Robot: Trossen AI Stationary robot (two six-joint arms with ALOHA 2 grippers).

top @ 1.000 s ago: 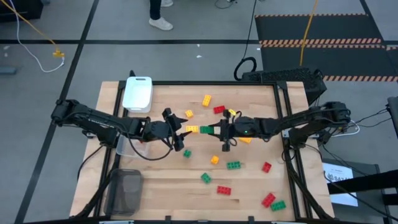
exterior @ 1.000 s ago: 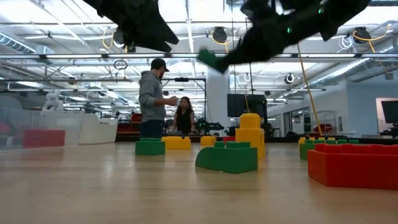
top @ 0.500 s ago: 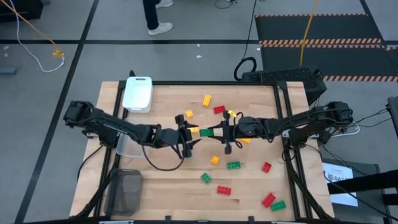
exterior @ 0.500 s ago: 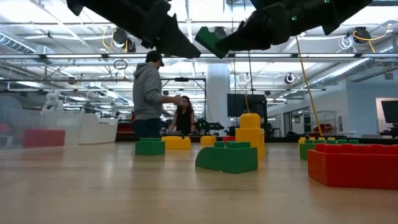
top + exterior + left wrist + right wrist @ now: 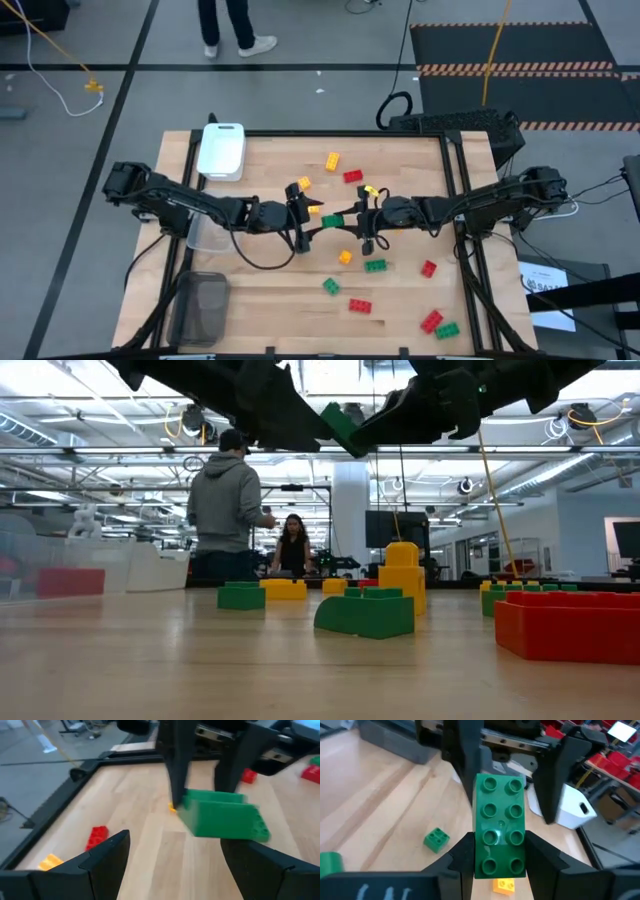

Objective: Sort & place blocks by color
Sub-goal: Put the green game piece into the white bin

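My right gripper point(image 5: 352, 220) is shut on a green eight-stud brick point(image 5: 333, 219), held high above the table's middle; the brick also shows in the low view point(image 5: 341, 426). My left gripper point(image 5: 310, 222) is open and faces it from the table's left. In the right wrist view its two fingers point(image 5: 464, 765) stand on either side of the brick's far end point(image 5: 500, 785), and I see no touch. Loose red, green and yellow bricks lie on the table, among them a green one point(image 5: 375, 265) and a yellow one point(image 5: 345, 257). My right gripper pinches the green brick's two long sides point(image 5: 479, 851) between its two fingers, at the end nearest the gripper. The fingers come roughly level from the table's right and lie along the brick. The brick sticks out toward my left gripper, studs up, clear of the table.
A white tray point(image 5: 221, 150) stands at the far left, a clear tray point(image 5: 205, 235) under my left arm, a dark tray point(image 5: 200, 305) at the near left. More bricks lie at the near right point(image 5: 431, 320) and far middle point(image 5: 332, 160). A person stands beyond the table point(image 5: 222, 510).
My left gripper has gone toward the table's right, up to the green brick. My right gripper has risen with the brick and drifted slightly toward the near edge. The person behind the table has walked left.
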